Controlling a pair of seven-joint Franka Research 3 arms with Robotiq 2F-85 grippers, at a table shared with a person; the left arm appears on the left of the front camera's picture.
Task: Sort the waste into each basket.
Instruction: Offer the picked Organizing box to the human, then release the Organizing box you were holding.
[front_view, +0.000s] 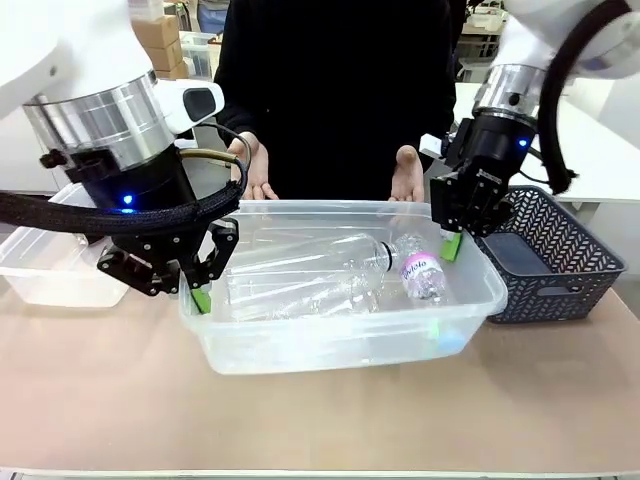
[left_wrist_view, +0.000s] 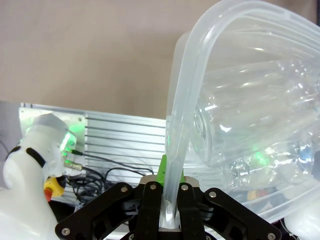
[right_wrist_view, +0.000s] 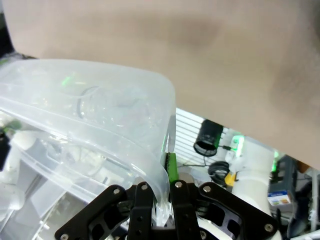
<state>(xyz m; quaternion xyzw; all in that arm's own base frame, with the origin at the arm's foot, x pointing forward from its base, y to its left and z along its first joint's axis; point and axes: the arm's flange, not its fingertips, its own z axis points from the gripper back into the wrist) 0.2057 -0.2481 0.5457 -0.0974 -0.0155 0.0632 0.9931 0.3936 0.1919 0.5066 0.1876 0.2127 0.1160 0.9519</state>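
A large clear tub (front_view: 340, 345) hangs above the table with several clear plastic bottles (front_view: 300, 268) lying in it, one with a pink label (front_view: 422, 276). My left gripper (front_view: 200, 296) is shut on the tub's left rim (left_wrist_view: 181, 115), and the bottles (left_wrist_view: 260, 125) show through the wall. My right gripper (front_view: 450, 243) is shut on the right rim (right_wrist_view: 159, 165), with a bottle (right_wrist_view: 110, 107) behind the plastic. The tub is off the table. No red cans are in view.
A second clear tub (front_view: 50, 272) stands at the far left. The dark blue-grey openwork basket (front_view: 565, 268) stands at the right, close behind my right gripper. A person's open hands (front_view: 408, 176) hover just beyond the tub's far rim.
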